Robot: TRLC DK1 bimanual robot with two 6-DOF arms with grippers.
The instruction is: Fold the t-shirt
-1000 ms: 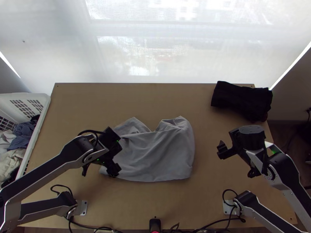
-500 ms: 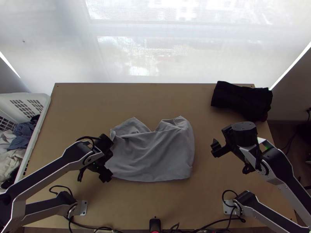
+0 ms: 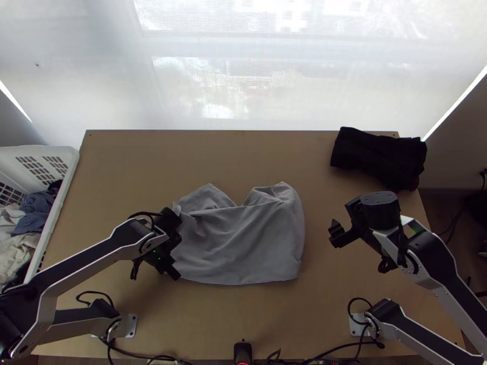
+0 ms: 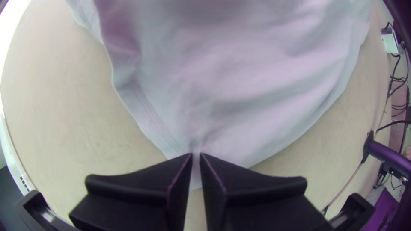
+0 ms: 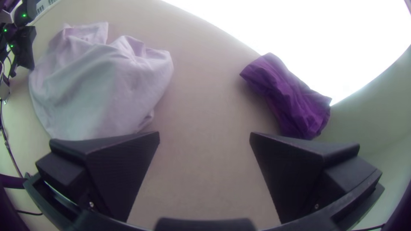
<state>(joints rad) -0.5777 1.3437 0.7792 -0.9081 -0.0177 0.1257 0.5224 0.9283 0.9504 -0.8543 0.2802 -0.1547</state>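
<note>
The grey t-shirt (image 3: 243,243) lies folded in the middle of the table, two uneven flaps sticking out along its far side. At its near left corner is my left gripper (image 3: 173,272). From the left wrist, the left gripper (image 4: 196,156) is shut on a corner of the pale t-shirt (image 4: 257,85), a strip of cloth showing between the fingers. My right gripper (image 3: 334,233) stands to the right of the shirt, apart from it. Seen from its own wrist, the right gripper (image 5: 204,137) is wide open with bare table between its fingers.
A dark bundled cloth (image 3: 377,155) rests at the table's far right corner. Beyond the left edge stands a white basket (image 3: 61,182) holding mixed clothes. Cables (image 3: 146,356) run along the table's near edge.
My left gripper has drawn back leftward from over the shirt, then shifted slightly right to its corner. The right gripper has moved a little left. The shirt lies much as before.
</note>
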